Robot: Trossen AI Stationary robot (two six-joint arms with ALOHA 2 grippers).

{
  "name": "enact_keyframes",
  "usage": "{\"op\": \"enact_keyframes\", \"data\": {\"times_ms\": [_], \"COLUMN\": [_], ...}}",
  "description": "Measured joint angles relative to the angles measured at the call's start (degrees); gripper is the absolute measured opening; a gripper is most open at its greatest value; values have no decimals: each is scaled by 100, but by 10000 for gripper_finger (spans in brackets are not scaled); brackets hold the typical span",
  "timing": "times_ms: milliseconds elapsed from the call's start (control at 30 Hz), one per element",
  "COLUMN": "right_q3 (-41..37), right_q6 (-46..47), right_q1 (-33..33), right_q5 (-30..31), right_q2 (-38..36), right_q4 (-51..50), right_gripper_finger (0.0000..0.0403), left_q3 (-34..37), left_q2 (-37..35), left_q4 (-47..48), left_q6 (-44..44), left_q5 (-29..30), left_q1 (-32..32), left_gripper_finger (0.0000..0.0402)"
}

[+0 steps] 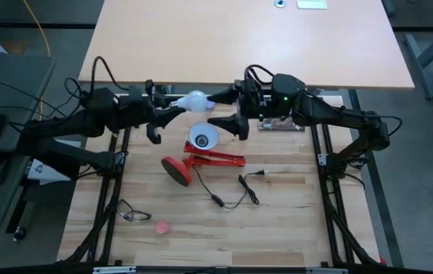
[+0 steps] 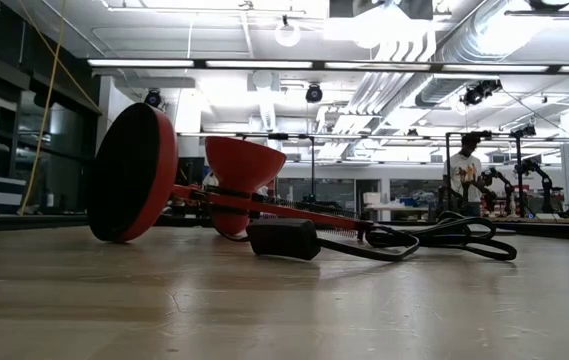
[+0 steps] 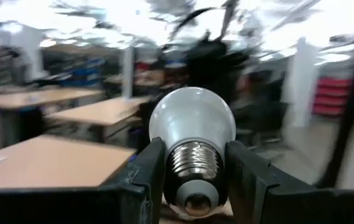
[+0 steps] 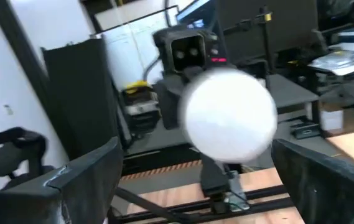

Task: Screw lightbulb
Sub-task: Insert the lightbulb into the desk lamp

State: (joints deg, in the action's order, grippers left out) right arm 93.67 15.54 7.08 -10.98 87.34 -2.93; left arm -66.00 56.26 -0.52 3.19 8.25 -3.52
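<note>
The frosted white lightbulb (image 1: pixel 196 100) is in the air above the table's far middle, its dome toward the table's right. My left gripper (image 1: pixel 179 105) is shut on it; the left wrist view shows the bulb (image 3: pixel 192 121) between the gripper's fingers. My right gripper (image 1: pixel 214 111) faces the bulb's dome (image 4: pixel 229 118) from the right, wide open, one finger on either side of it, touching nothing. The red lamp (image 1: pixel 201 157) lies on its side on the table below, resting on the rim of its round base (image 2: pixel 134 185) and on its shade (image 2: pixel 244 170). My left gripper pinches the bulb's white neck between its two fingers (image 3: pixel 152 171), one on each side of the thread. The fingers come level from the table's left. The bulb is lifted clear of the table, lying level, dome pointing away from the gripper.
The lamp's black cord and plug (image 1: pixel 240 190) lie on the table near of the lamp; the plug also shows in the low view (image 2: pixel 284 238). A small round pink thing (image 1: pixel 162 226) lies near the front left. A person (image 2: pixel 464 170) stands far off in the room.
</note>
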Motion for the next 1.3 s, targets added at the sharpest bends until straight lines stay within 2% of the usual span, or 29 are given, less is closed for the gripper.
{"op": "enact_keyframes", "data": {"times_ms": [133,433,733,1033,1300], "right_q3": [0,0,0,0,0], "right_q6": [-86,-314,-208,-203,-185], "right_q1": [-7,-14,-124,-162,-162], "right_q5": [69,259,91,89,91], "right_q2": [-23,32,47,53,77], "right_q4": [-7,63,46,47,58], "right_gripper_finger": [399,399,399,399,372], "left_q3": [-4,-8,-6,-6,-6], "left_q2": [-106,147,622,707,775], "left_q4": [121,-120,-749,-872,-987], "left_q6": [-49,146,78,119,167], "left_q5": [44,-516,-523,-621,-621], "left_q1": [-3,32,29,30,28], "left_gripper_finger": [118,118,118,118,118]}}
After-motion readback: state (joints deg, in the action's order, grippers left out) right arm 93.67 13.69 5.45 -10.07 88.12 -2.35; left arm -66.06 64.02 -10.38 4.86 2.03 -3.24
